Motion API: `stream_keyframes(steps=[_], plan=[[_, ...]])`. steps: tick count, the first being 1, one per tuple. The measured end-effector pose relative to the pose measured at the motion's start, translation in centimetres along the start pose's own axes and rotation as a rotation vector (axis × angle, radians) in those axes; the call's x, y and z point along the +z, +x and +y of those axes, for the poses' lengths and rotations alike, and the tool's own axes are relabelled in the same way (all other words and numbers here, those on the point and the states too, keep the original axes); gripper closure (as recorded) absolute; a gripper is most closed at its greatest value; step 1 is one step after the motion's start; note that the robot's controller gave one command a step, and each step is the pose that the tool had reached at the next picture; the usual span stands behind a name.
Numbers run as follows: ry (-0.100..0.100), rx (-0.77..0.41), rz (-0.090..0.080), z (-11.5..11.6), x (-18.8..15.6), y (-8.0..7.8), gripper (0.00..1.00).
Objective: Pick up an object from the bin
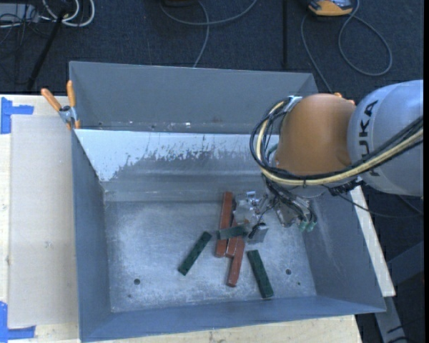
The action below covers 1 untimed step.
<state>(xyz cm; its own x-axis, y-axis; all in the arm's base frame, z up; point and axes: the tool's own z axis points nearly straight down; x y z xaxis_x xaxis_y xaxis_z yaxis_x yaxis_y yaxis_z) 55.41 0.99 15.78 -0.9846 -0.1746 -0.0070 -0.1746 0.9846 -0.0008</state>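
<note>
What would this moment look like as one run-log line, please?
hand: down in bin, over brown bars | dark green bars: scattered beside them | held: unclear

We find the bars on the bin (139, 224) floor, right of its middle. The rear bar (227, 206) lies behind the middle bars (234, 260), with a cross bar (232, 231) between. The left bar (194, 253) lies apart; the right bar (259, 274) lies just beside them. The arm (314, 145) hangs over the rear right.
</note>
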Motion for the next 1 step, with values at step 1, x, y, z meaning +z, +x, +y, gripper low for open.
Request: stream_keyframes(steps=[1], plan=[[0.001,-0.003,-0.001,-0.39,-6.89,0.38,1.0]])
